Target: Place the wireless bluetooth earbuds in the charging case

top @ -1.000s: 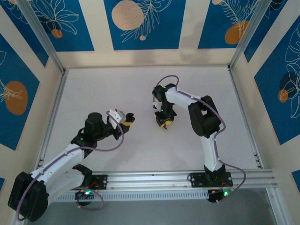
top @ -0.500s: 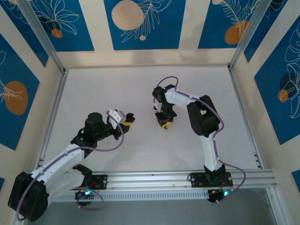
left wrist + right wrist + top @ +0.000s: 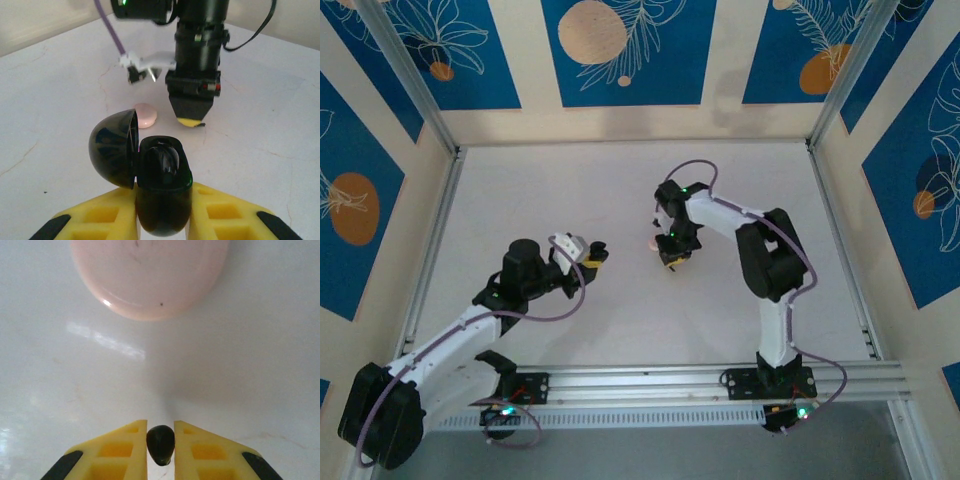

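Observation:
My left gripper point(image 3: 162, 189) point(image 3: 595, 255) is shut on a black charging case point(image 3: 162, 165), held upright. Its lid point(image 3: 114, 150) is swung open to the left, and a glossy black earbud sits inside. My right gripper point(image 3: 160, 426) point(image 3: 672, 262) points down at the table's middle, shut on a tiny black earbud point(image 3: 160, 444) pinched between its yellow fingers just above the surface. In the left wrist view the right gripper point(image 3: 191, 121) hangs a short way beyond the open case.
A closed pale pink round case point(image 3: 150, 275) point(image 3: 145, 115) point(image 3: 653, 241) lies on the white table just beside the right gripper's tips. Aluminium rails and patterned walls border the table.
The right arm's wrist has shifted slightly right, and the pink case now shows beside its fingers. The left arm has not moved.

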Tool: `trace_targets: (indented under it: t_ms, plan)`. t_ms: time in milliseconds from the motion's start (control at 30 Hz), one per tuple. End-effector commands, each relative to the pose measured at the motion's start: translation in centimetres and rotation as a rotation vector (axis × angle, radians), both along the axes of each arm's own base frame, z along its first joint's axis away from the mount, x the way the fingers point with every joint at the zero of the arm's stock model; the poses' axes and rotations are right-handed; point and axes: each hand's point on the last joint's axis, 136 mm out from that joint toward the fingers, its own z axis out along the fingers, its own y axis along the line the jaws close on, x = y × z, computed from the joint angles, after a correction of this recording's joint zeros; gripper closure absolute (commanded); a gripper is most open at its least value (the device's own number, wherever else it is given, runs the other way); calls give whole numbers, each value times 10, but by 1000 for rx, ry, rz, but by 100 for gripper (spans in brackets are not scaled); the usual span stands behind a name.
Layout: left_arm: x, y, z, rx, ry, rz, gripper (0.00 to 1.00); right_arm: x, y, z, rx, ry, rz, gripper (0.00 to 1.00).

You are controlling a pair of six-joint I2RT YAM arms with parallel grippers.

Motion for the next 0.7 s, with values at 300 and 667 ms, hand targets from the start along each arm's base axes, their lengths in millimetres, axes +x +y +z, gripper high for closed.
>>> trace_targets:
  t_ms: [300, 667]
  plan:
    - [12, -32, 17, -39, -40, -84, 76, 20, 40, 113, 468, -257, -145, 84]
    - [24, -57, 20, -74, -48, -114, 76, 7, 59, 191, 728, -421, -92, 84]
